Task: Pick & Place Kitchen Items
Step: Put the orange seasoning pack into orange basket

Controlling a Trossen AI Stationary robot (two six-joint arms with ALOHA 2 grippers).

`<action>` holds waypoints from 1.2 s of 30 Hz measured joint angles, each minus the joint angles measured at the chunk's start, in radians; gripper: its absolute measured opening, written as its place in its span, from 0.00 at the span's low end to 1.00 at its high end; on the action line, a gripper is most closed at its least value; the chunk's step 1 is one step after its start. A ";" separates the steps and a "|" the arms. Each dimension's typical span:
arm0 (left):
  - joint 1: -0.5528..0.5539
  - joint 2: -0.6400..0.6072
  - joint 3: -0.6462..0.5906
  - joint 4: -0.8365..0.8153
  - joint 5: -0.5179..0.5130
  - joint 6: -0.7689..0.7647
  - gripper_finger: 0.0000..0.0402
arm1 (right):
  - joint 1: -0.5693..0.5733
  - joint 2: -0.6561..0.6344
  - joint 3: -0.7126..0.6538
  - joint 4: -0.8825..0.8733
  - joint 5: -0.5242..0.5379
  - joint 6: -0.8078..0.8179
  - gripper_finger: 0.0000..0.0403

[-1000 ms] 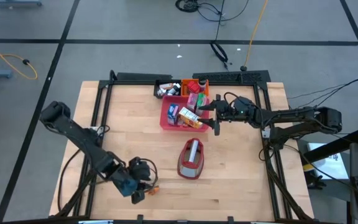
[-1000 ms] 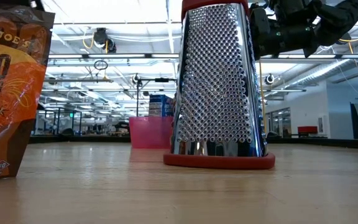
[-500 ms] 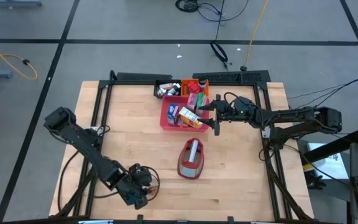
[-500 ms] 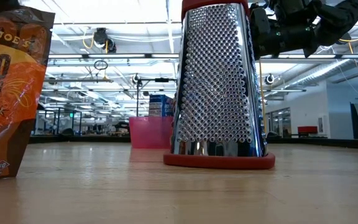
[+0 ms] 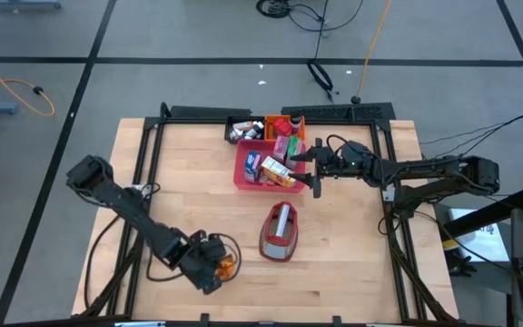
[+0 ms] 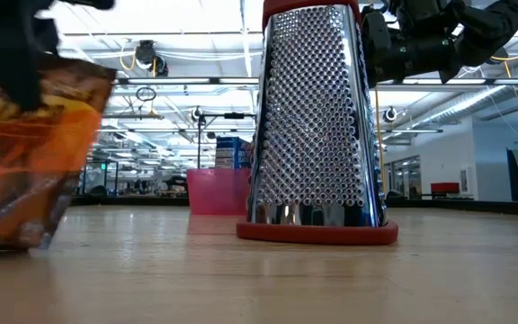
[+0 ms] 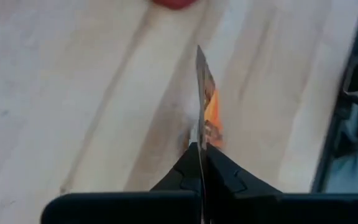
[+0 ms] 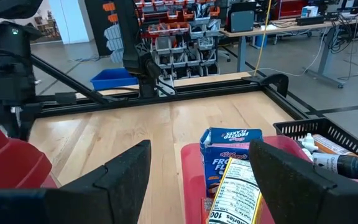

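Observation:
The small orange-brown packet [image 6: 39, 153] stands near the table's near edge, left of the grater, and my left gripper [image 5: 214, 270] is shut on it. Seen edge-on, the packet [image 7: 207, 112] sticks out past the fingers in the left wrist view. My right gripper [image 5: 314, 169] hovers open beside the right side of the pinkish-red tray [image 5: 243, 173]. The tray holds several small cartons, among them a blue-red-white one [image 8: 229, 152]. A black basket [image 5: 241, 130] behind the tray holds tiny white bottles [image 8: 337, 163]. My left gripper pinches the packet's upper part [image 7: 202, 142] between its two fingers, coming from above. The thin packet runs straight out between the fingertips. It leans over, and its lower edge [image 6: 12, 241] is at the table top.
The dark-red and grey grater [image 5: 280, 232] stands mid-table, right of the packet, with bare wood between them. The table's black frame rail [image 5: 143, 182] runs along the left side. Cables lie beside the left arm.
My left gripper has come down and closed in on the packet. The packet, upright before, now leans with its top tipped toward the grater, and the dark gripper shows over its top in the low view. The right arm has kept still.

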 joint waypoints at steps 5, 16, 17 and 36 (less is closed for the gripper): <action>0.068 -0.048 0.020 -0.071 -0.007 0.060 0.00 | 0.000 0.000 0.000 0.001 0.000 0.000 0.65; 0.267 -0.245 0.114 -0.183 -0.088 0.346 0.00 | 0.002 0.000 0.001 0.049 -0.007 0.032 0.65; 0.287 -0.253 0.130 -0.200 -0.090 0.372 0.00 | 0.005 0.000 0.001 0.057 -0.007 0.037 0.65; 0.683 -0.164 0.417 -0.294 0.001 0.786 0.00 | 0.039 0.000 0.001 0.155 -0.006 0.044 0.65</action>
